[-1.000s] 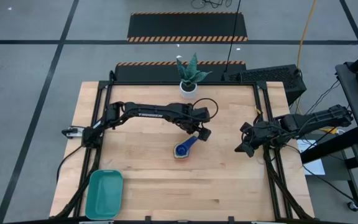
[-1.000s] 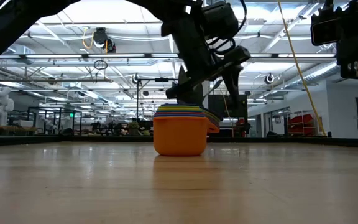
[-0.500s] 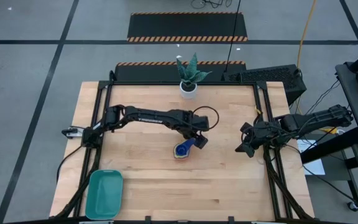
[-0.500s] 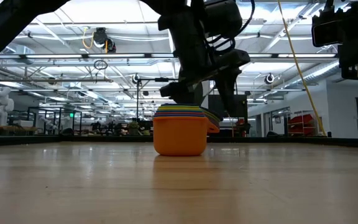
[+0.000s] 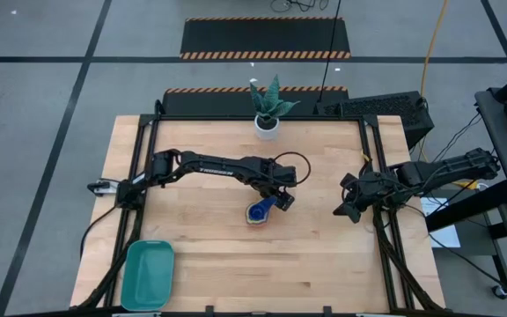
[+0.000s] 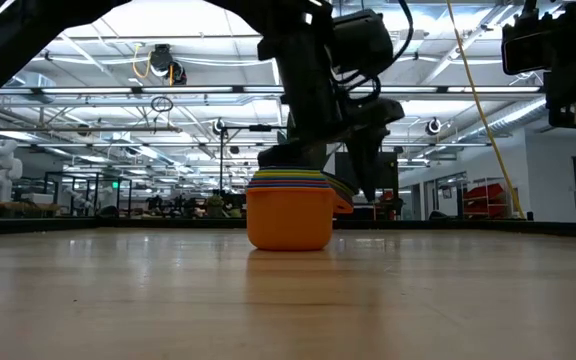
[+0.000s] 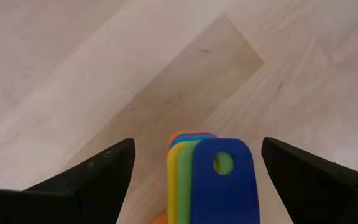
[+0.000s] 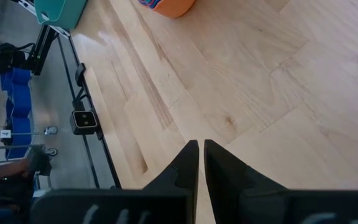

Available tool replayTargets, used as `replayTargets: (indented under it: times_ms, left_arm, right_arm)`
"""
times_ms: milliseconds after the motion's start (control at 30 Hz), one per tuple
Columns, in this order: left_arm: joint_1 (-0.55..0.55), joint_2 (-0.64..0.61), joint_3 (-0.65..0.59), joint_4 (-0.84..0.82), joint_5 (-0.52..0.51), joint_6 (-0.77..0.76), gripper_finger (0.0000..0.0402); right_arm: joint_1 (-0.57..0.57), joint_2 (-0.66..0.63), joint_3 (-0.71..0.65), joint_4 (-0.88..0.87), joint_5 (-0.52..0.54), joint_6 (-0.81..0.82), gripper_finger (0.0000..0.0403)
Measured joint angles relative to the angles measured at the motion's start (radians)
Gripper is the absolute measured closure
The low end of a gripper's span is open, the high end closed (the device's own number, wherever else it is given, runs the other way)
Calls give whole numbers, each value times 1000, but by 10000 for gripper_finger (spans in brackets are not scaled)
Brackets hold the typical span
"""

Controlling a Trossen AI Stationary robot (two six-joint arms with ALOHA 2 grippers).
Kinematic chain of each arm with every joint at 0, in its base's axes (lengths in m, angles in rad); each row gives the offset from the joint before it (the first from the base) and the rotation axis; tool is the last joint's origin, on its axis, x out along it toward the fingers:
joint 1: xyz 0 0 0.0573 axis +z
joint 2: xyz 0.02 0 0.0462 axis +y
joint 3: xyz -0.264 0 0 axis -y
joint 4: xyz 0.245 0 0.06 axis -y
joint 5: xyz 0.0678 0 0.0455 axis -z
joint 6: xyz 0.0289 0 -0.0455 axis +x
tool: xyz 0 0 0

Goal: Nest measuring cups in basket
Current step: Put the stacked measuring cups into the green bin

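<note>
The left gripper [image 7: 194, 163] stands wide around the flat handles of the nested plastic cups [image 5: 258, 212] on the wooden table [image 5: 201, 255]; the right gripper [image 8: 201, 155] is closed, empty.

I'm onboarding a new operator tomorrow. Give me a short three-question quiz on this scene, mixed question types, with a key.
1. True or false: the nested measuring cups already sit inside the basket.
2. Which hand straddles the cups' stacked handles? A) left hand B) right hand
3. Fill in: the outermost, bottom cup of the stack is coloured ____.

Key: 1 false, the stack stands mid-table, with the basket at a table corner. 2 A, open; the right hand waits shut at the table's right edge. 3 orange.
</note>
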State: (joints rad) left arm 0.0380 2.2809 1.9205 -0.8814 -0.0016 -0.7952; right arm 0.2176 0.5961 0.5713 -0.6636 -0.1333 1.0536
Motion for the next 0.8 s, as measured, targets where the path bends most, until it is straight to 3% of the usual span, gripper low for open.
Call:
replayTargets:
  times_ms: [433, 800]
  left_arm:
    - [-6, 12, 0, 14, -30, 24, 53]
    - [-6, 12, 0, 11, -20, 14, 141]
  right_arm:
    - [0, 0, 0, 0, -2, -18, 385]
    - [0, 0, 0, 0, -3, -27, 385]
